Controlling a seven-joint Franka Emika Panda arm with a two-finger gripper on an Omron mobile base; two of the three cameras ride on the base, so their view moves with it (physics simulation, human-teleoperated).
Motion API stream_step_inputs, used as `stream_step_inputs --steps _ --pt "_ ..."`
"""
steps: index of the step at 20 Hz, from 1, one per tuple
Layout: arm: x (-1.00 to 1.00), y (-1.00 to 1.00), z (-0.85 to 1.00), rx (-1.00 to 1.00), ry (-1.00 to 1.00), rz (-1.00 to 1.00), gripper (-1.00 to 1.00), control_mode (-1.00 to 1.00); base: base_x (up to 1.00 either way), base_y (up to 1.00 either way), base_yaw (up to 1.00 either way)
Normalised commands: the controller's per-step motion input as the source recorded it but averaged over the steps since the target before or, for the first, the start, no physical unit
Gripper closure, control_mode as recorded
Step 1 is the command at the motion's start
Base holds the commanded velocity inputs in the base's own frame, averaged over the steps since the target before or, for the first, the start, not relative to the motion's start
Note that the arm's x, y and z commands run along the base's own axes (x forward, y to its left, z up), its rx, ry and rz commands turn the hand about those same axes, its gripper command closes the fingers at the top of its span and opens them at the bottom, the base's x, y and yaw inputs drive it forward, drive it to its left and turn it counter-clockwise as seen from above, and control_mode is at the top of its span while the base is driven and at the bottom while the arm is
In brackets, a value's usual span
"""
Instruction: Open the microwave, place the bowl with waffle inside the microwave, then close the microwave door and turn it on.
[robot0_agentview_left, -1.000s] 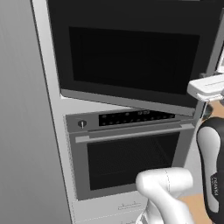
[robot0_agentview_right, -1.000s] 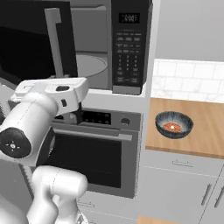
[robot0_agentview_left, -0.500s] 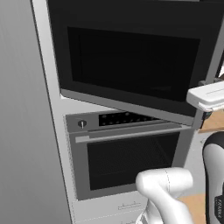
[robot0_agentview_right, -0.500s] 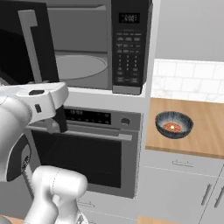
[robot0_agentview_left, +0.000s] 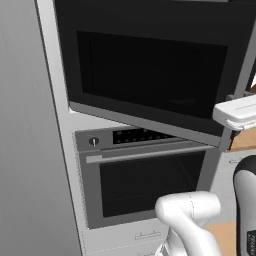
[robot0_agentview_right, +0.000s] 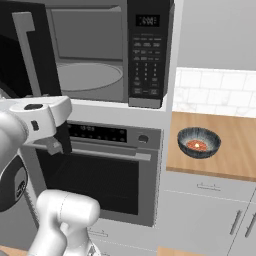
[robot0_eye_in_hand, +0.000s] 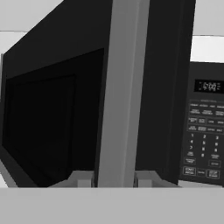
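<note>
The microwave (robot0_agentview_right: 115, 55) stands with its microwave door (robot0_agentview_right: 20, 50) swung wide to the left, so the grey inside and the round turntable (robot0_agentview_right: 90, 76) show. My gripper (robot0_eye_in_hand: 114, 179) is shut on the lower end of the door's long grey bar handle (robot0_eye_in_hand: 120, 87), one finger tip on each side of it. From the left base view the door (robot0_agentview_left: 150, 70) faces me, with the handle (robot0_agentview_left: 246, 65) at its right edge above my white hand. The bowl (robot0_agentview_right: 199, 142) rests on the wooden counter (robot0_agentview_right: 235, 150) to the right, with the orange-red waffle (robot0_agentview_right: 196, 145) in it.
A silver oven (robot0_agentview_right: 100, 167) with a horizontal handle sits right under the microwave. The black keypad panel (robot0_agentview_right: 147, 55) is at the microwave's right side. White drawers (robot0_agentview_right: 210, 210) lie under the counter. A tall grey panel (robot0_agentview_left: 30, 150) borders the oven on the left.
The door has swung further open, and my hand has travelled with its handle. More of the microwave's inside shows now. The bowl has stayed put.
</note>
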Motion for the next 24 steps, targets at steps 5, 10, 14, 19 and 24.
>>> stream_step_inputs --steps 5,10,14,19,24 --pt "0.00 0.00 0.00 0.00 0.00 0.00 -1.00 -1.00 0.00 0.00 0.00" --pt "-0.29 -0.05 0.00 0.00 0.00 0.00 -1.00 -1.00 0.00 0.00 0.00" --pt "-1.00 -0.66 0.00 0.00 -0.05 0.13 -1.00 -1.00 0.00 0.00 0.00" --pt "0.05 -0.98 -0.02 0.06 -0.07 0.38 -1.00 -1.00 0.00 0.00 0.00" --pt "0.90 -0.60 -0.11 0.09 -0.04 0.49 -1.00 -1.00 0.00 0.00 0.00"
